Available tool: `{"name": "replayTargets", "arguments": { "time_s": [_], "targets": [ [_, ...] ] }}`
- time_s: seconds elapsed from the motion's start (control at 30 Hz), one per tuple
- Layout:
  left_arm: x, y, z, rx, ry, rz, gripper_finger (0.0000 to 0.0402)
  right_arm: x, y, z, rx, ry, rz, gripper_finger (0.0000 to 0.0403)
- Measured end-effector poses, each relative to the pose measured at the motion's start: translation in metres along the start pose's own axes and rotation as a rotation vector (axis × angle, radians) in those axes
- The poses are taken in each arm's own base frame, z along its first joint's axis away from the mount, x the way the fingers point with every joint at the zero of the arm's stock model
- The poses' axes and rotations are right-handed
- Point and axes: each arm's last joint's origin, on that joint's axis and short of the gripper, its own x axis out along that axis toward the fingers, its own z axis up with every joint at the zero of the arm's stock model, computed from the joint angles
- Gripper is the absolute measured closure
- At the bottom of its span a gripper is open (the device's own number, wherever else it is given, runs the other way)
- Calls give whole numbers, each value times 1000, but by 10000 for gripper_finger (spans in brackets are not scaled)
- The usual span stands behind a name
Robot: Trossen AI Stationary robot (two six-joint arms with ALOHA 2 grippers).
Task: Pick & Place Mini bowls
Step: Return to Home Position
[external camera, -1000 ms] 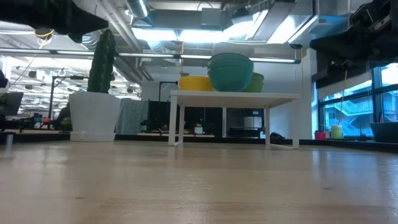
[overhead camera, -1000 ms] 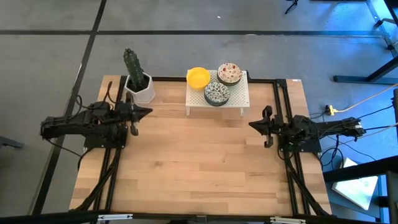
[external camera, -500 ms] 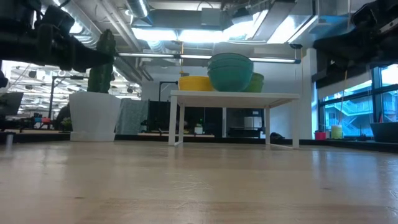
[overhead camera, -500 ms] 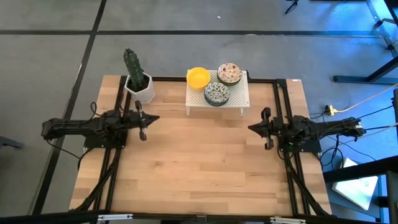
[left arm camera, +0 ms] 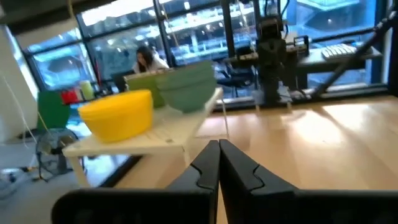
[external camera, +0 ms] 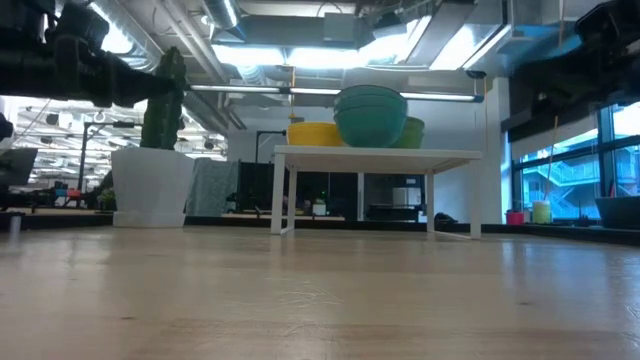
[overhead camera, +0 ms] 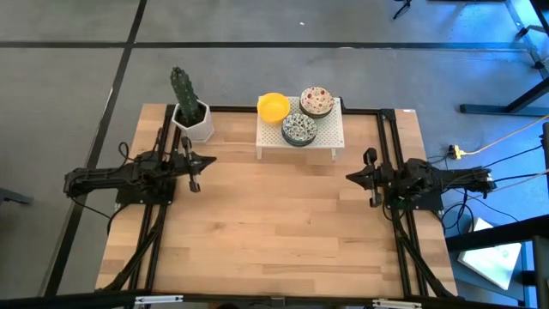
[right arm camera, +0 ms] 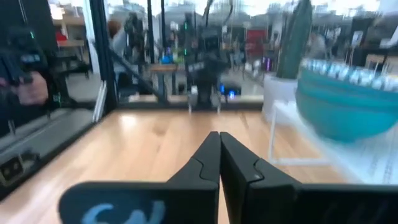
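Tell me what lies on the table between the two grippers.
Nothing: in the high view, only bare table separates the left gripper from the right gripper.

My gripper [left arm camera: 219, 150] points across the wooden worktop [left arm camera: 323, 143], its two dark fingers pressed together. Beyond them stands a white shelf [left arm camera: 161, 138] carrying a yellow bowl [left arm camera: 118, 115] and, just beside it, stacked greenish bowls [left arm camera: 188, 92]. The other arm [left arm camera: 272, 59] stands farther off.
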Motion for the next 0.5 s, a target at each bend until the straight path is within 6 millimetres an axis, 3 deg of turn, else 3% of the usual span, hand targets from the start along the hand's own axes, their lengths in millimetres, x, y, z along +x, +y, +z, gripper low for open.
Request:
{"name": "replayTargets", "arguments": {
  "time_s": [0.23, 0.5],
  "targets": [
    [0, -1, -3, -22, 26, -28, 399, 1, 0, -9, 79, 22, 3, 401],
    [0, -1, -3, 4, 27, -29, 400, 1, -1, -8, 54, 15, -53, 401]
  ]
}}
